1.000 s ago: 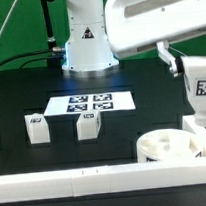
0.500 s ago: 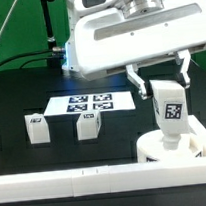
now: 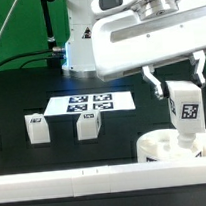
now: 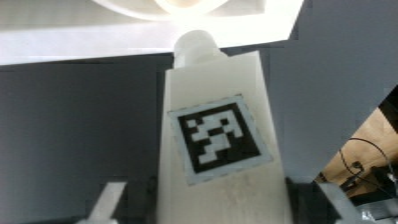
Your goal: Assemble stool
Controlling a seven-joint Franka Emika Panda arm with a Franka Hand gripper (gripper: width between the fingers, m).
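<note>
Fingers of the end effector are clamped on 1 upright block leg, its lower end at the round seat on the exterior view's right; whether leg and seat touch cannot be told. The white border wall runs just beside the seat. A spare leg and a second spare leg stand on the black counter, well apart from the seat, near the marker board.
</note>
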